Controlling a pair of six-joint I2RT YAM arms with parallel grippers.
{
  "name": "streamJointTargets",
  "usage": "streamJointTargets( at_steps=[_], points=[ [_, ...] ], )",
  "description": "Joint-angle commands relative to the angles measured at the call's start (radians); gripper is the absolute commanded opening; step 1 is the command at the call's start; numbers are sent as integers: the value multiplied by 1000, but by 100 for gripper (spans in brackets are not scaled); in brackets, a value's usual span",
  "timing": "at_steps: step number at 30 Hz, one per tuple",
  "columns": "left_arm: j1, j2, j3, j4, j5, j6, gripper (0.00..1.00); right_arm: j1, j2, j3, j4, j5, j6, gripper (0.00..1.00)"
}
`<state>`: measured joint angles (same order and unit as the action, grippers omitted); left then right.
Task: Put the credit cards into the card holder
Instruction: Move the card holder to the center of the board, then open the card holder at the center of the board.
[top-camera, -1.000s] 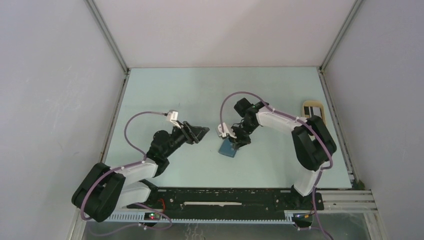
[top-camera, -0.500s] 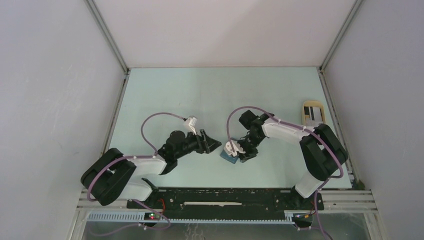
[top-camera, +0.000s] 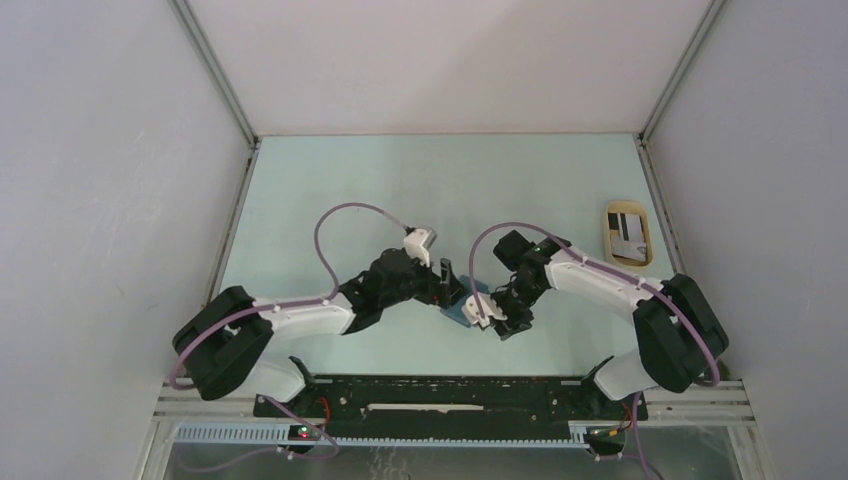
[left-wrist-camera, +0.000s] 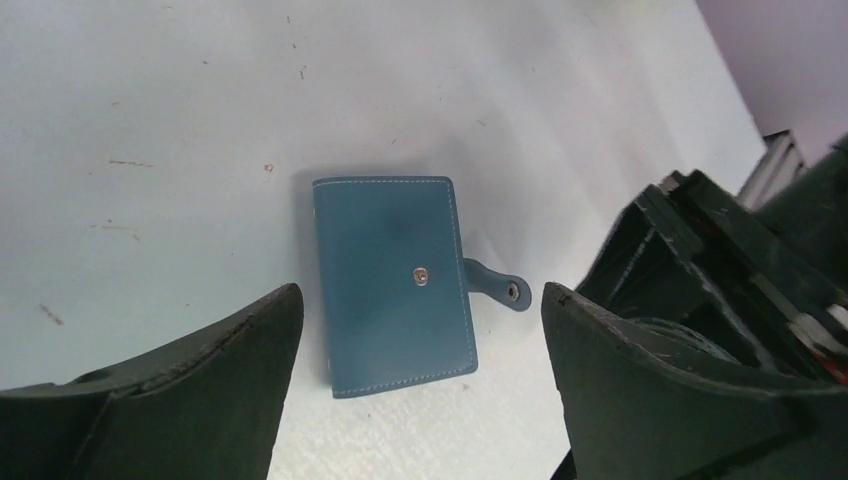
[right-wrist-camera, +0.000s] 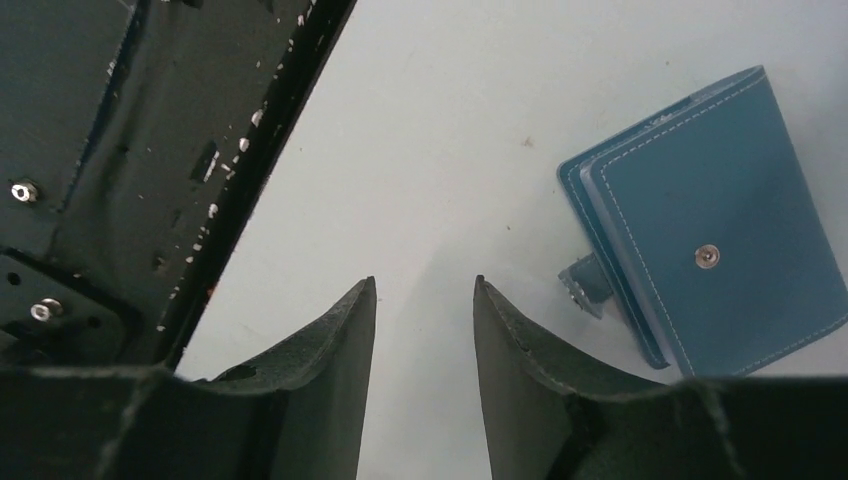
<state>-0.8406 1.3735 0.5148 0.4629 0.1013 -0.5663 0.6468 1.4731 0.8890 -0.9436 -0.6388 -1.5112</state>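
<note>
left jaws wide apart over card holder, empty, right jaws slightly parted beside it, empty

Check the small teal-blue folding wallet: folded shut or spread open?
Folded shut, flat. The small teal-blue folding wallet shows only its outer cover; its strap tab sticks out unfastened.

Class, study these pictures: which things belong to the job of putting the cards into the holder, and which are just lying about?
Belong to the job:
- card holder, folded shut, strap unsnapped
- credit card, lying in the tray
- left pincer and right pincer, both open

Just lying about:
- beige tray under the card
- table
</note>
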Motion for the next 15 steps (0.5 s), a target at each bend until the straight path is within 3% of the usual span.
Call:
streamJointTargets(
  at_steps=[1, 7, 15],
  points=[
    [-63, 53, 128, -184, -151, 97, 95, -30, -81, 11, -33, -73, 108, 50],
    [-104, 160, 275, -396, -260, 104, 96, -107, -154, 22, -71, -173, 133, 50],
    [-166, 245, 392, -508, -303, 131, 96, -251, -209, 36, -101, -294, 152, 49]
  ],
)
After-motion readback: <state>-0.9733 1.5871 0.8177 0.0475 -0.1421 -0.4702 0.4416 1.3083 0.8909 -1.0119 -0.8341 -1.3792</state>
